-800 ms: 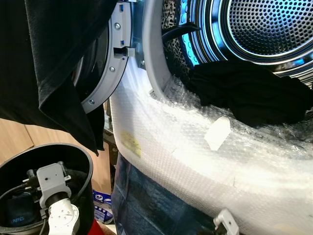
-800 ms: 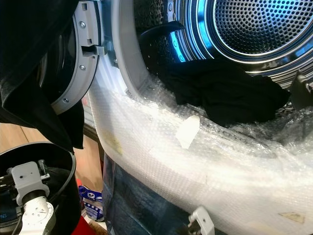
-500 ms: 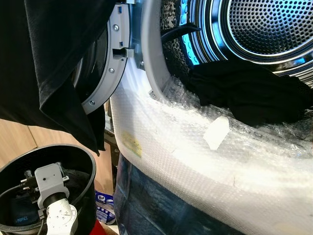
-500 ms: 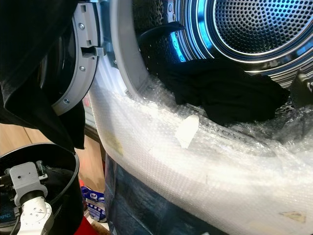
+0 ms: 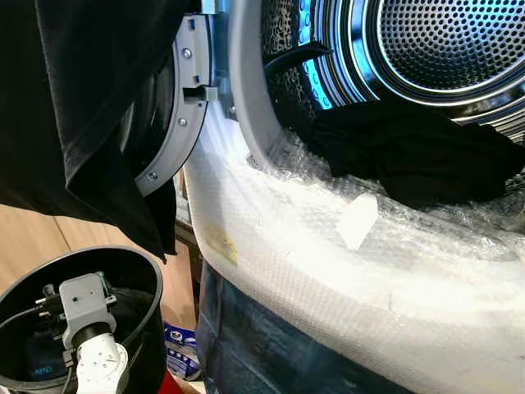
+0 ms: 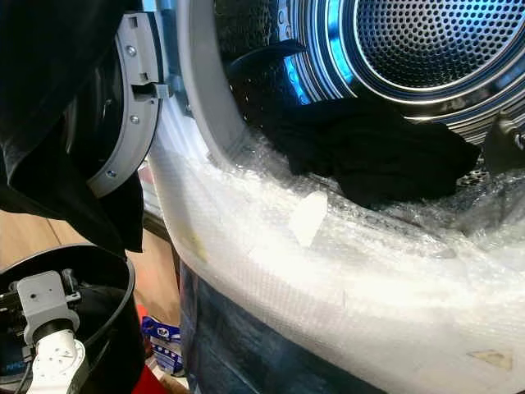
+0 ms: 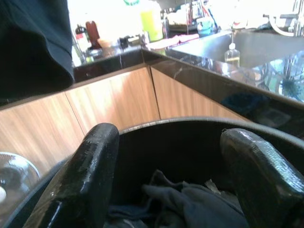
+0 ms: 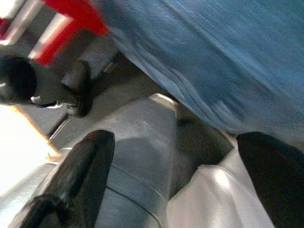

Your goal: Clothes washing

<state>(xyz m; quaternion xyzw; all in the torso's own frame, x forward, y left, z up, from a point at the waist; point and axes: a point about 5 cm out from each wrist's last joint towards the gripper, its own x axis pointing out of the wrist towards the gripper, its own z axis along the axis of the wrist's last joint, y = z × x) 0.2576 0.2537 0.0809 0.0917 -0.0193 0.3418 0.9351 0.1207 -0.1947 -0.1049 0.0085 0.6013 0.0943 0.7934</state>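
Note:
The washing machine's steel drum (image 5: 447,41) stands open, with a black garment (image 5: 410,152) lying in its mouth. Another black cloth (image 5: 82,107) hangs over the open door (image 5: 176,115) at the upper left. My left arm (image 5: 82,316) reaches down into a black round basket (image 5: 49,271) at the lower left. The left gripper (image 7: 170,135) is open just above dark clothes (image 7: 190,199) in the basket and holds nothing. The right gripper (image 8: 175,142) is open too, low beside a blue surface (image 8: 213,57), with nothing between its fingers.
Bubble wrap (image 5: 328,246) covers the washer's front rim, with a white tape patch (image 5: 358,220) on it. Blue denim cloth (image 5: 262,345) is below. A blue and white packet (image 5: 182,345) lies on the floor. Wooden cabinets (image 7: 109,99) and a dark counter with a sink (image 7: 228,47) stand behind the basket.
The right arm's white wrist part, seen at the bottom edge earliest, has dropped out of sight. The camera has shifted slightly. The left arm stays in the basket.

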